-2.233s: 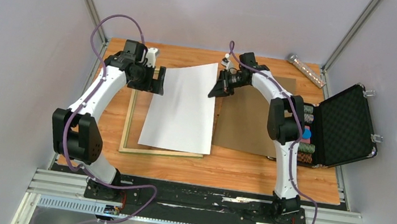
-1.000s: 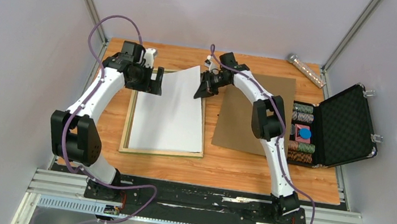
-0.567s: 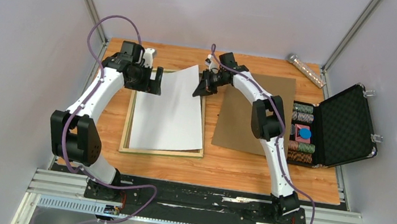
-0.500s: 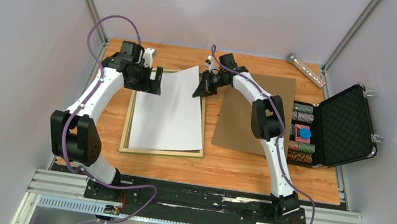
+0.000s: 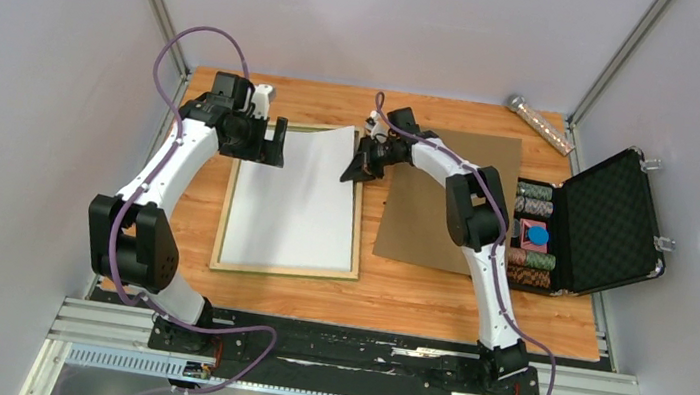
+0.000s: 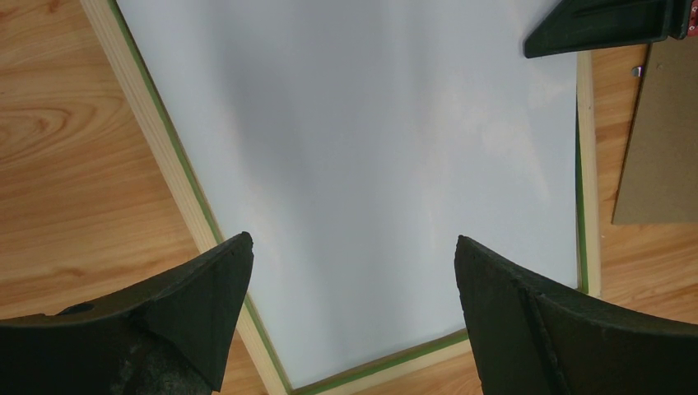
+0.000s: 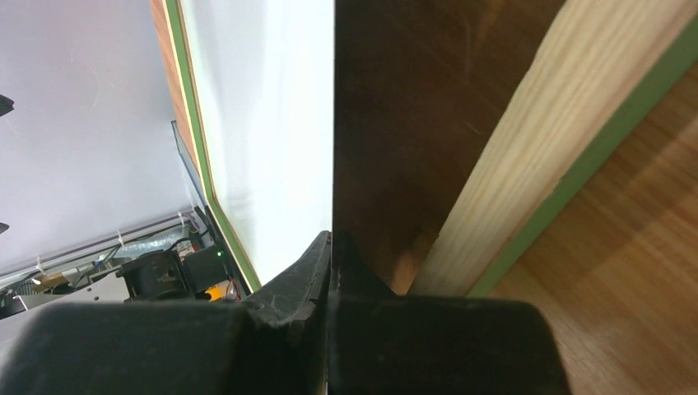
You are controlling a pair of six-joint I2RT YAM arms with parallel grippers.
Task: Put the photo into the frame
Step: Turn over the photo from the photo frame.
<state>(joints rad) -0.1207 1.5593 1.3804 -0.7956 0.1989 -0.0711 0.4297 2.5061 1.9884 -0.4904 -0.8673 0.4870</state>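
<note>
The right end effector (image 5: pixel 354 171) is pressed together on the far right corner of the photo (image 5: pixel 295 201), near the far end of the frame's right rail. In the right wrist view its two fingers (image 7: pixel 317 263) meet on the sheet's thin edge, with the white back (image 7: pixel 263 123) to one side and a dark brown, shaded face to the other. A pale wooden rail of the frame (image 7: pixel 527 148), edged in green, runs just beside that dark face.

The left end effector (image 5: pixel 280 145) hangs over the far left part of the sheet with its fingers wide apart, gripping nothing. From its own camera the end effector (image 6: pixel 352 243) looks down on the photo (image 6: pixel 370 164), one finger (image 6: pixel 206 296) over the left rail and the other over the white sheet. The tip of the right end effector (image 6: pixel 609 25) shows at the upper right.

The photo lies white side up inside the frame (image 5: pixel 282 270), which rests pale side up on the wooden counter (image 5: pixel 413 306). Its left, near and right edges sit within the rails, where a thin green line (image 6: pixel 173 181) borders the sheet. The held corner is tilted up from the rest.

A plain brown backing board (image 5: pixel 434 218) lies flat just right of the frame. Beyond it stands an open black case (image 5: pixel 615 225) with rows of poker chips (image 5: pixel 533 230) along its left side.
</note>
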